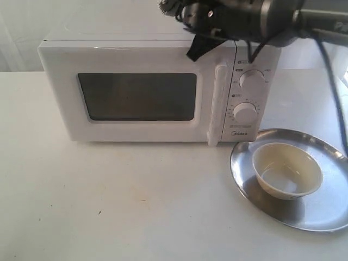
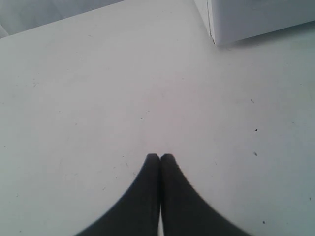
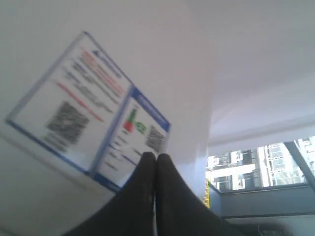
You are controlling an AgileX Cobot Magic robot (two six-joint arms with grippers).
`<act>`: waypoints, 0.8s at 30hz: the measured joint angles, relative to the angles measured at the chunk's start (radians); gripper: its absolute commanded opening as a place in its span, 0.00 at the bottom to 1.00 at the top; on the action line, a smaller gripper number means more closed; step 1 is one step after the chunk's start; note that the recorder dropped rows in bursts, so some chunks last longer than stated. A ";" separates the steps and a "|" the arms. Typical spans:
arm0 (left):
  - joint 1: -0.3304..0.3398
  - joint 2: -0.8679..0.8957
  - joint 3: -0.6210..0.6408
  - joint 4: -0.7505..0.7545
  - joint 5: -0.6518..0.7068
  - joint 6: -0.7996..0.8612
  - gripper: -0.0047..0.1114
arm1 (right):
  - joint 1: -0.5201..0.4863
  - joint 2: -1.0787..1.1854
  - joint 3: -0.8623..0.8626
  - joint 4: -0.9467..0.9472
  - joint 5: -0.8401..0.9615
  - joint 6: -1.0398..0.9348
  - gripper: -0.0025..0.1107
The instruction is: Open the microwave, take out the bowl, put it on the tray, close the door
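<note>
The white microwave (image 1: 141,92) stands at the back of the table with its door (image 1: 136,133) shut and the bar handle (image 1: 218,103) flush beside the dials. To its right, the cream bowl (image 1: 286,169) sits upright on the silver tray (image 1: 321,212). My right gripper (image 1: 191,56) hangs over the microwave's top front edge, shut and empty. In the right wrist view, the right gripper (image 3: 156,156) points at the stickers (image 3: 88,108) on the microwave's top. My left gripper (image 2: 160,156) is shut and empty over bare table, a corner of the microwave (image 2: 256,17) ahead of it.
Two round dials (image 1: 251,79) sit right of the handle. The right arm's black cable (image 1: 331,81) hangs down beside the microwave, above the tray. The white table (image 1: 109,201) stretches in front of the microwave. A window with buildings (image 3: 246,164) shows past the microwave's top.
</note>
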 measured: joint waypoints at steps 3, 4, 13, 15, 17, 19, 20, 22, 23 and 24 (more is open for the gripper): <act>0.000 0.000 0.000 0.000 0.000 0.000 0.04 | -0.013 -0.106 0.047 0.014 -0.036 0.008 0.02; 0.000 0.000 0.000 0.000 0.000 0.000 0.04 | -0.015 -0.153 0.069 0.023 -0.064 0.012 0.02; 0.000 0.000 0.000 0.000 0.000 0.000 0.04 | -0.022 -0.561 0.461 0.068 -0.417 0.094 0.02; 0.000 0.000 0.000 0.000 0.000 0.000 0.04 | -0.033 -0.631 0.593 0.071 -0.483 0.137 0.02; 0.000 0.000 0.000 0.000 0.000 0.000 0.04 | -0.041 -0.680 0.713 0.071 -0.520 0.172 0.02; 0.000 0.000 0.000 0.000 0.000 0.000 0.04 | -0.045 -0.737 0.833 0.078 -0.542 0.247 0.02; 0.000 0.000 0.000 0.000 0.000 0.000 0.04 | -0.045 -0.759 0.874 0.094 -0.546 0.307 0.02; 0.000 0.000 0.000 0.000 0.000 0.000 0.04 | -0.045 -0.806 0.961 0.152 -0.541 0.440 0.02; 0.000 0.000 0.000 0.000 0.000 0.000 0.04 | -0.045 -0.828 0.991 0.186 -0.533 0.490 0.02; 0.000 0.000 0.000 0.000 0.000 0.000 0.04 | -0.045 -0.849 1.028 0.237 -0.512 0.556 0.02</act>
